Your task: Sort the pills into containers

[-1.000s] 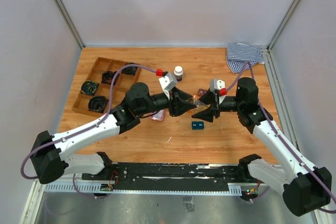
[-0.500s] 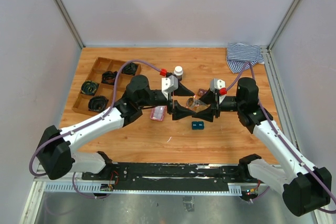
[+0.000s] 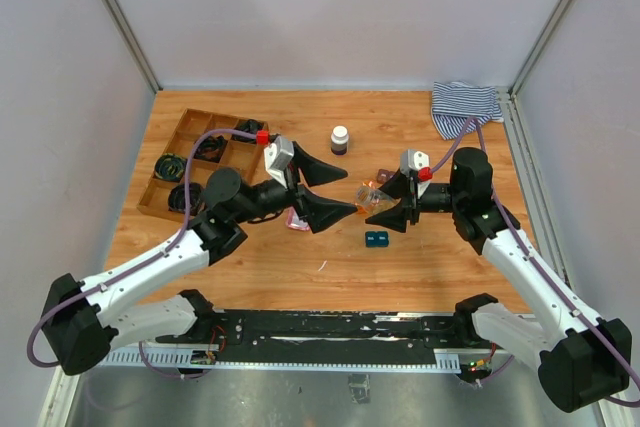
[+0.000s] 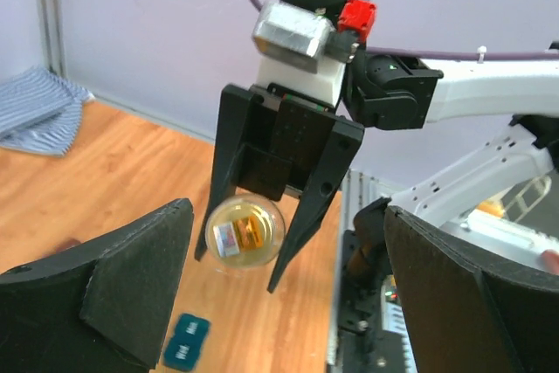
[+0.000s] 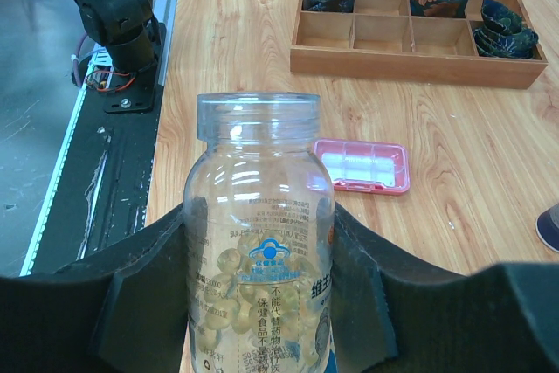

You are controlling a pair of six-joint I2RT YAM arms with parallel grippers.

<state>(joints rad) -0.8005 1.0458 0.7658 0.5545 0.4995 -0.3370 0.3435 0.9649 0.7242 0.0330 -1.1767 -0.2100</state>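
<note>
My right gripper (image 3: 376, 203) is shut on a clear pill bottle (image 3: 371, 194) held level over the table; in the right wrist view the bottle (image 5: 258, 242) has no cap and holds yellowish pills (image 5: 218, 303). My left gripper (image 3: 350, 193) stands wide open just left of the bottle's mouth, with nothing between its fingers. From the left wrist, the bottle (image 4: 244, 231) shows end-on between the right gripper's fingers (image 4: 301, 216). The pink container (image 3: 299, 219) lies under the left gripper, seen whole as the pink container (image 5: 362, 166). A teal container (image 3: 377, 239) lies below the bottle.
A wooden tray (image 3: 190, 127) with black coils sits at the back left. A white-capped dark bottle (image 3: 340, 139) stands behind the grippers. A small brownish case (image 3: 383, 175) lies near the right gripper. A striped cloth (image 3: 465, 103) is in the back right corner.
My left gripper has opened wide and drawn back left from the bottle's mouth. The right arm and bottle have stayed put.
</note>
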